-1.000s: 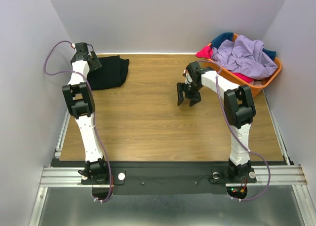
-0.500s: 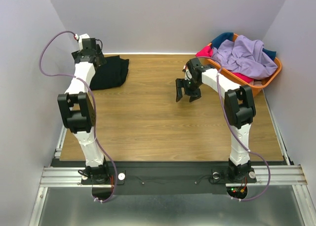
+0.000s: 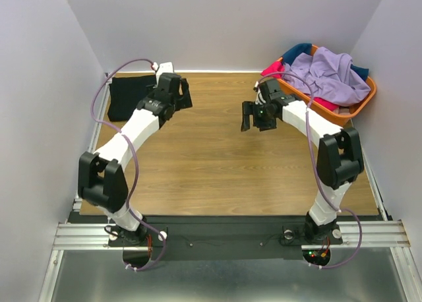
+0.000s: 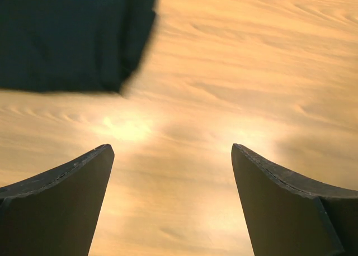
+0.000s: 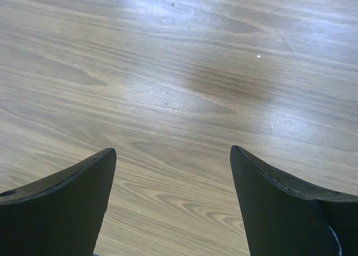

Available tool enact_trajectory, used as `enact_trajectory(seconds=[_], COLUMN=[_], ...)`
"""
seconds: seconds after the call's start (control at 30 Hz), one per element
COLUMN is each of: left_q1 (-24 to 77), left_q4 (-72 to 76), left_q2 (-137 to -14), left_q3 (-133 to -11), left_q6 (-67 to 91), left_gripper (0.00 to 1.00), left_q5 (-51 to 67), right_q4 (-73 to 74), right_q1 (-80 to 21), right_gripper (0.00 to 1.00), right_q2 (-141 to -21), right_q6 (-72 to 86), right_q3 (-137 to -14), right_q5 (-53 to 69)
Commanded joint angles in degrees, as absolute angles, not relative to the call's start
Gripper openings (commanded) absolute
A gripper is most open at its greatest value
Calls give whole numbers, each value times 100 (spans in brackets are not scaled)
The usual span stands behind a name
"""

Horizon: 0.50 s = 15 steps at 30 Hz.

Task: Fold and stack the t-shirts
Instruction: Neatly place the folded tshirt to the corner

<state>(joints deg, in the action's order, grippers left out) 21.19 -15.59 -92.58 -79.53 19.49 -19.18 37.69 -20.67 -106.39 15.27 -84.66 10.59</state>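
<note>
A folded black t-shirt [image 3: 127, 97] lies at the table's far left corner; its edge shows at the top left of the left wrist view [image 4: 67, 38]. My left gripper [image 3: 182, 95] hovers just right of it over bare wood, open and empty [image 4: 170, 155]. Lavender [image 3: 328, 74], pink-red [image 3: 273, 70] and teal [image 3: 298, 51] t-shirts are heaped in the orange basket [image 3: 353, 112] at the far right. My right gripper [image 3: 256, 119] hangs left of the basket above the table, open with only wood between its fingers [image 5: 173, 155].
The wooden table [image 3: 217, 170] stretches between the two arms. Grey walls close in the left, back and right sides. The basket sits against the right wall.
The left arm has swung right, off the black t-shirt, and its elbow has drawn back. The right gripper has shifted a little to the right and spread wider.
</note>
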Motion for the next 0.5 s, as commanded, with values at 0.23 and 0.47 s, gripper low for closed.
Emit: enact_trajectory(seconds=[0.23, 0.47], left_q1=[2619, 2637], left_q4=[-1099, -1107], left_q2=[-7305, -7049], left_q3=[-6611, -6460], left_q6=[2997, 3006], left_gripper=[99, 98], left_q5=[-2056, -2180], right_q4=[2479, 2259], right_q1=[-2039, -2030], right_gripper=[88, 88], right_q2=[-9607, -9150], right_q6=[1925, 1960], right_q3=[-7436, -7067], right_q5=[580, 466])
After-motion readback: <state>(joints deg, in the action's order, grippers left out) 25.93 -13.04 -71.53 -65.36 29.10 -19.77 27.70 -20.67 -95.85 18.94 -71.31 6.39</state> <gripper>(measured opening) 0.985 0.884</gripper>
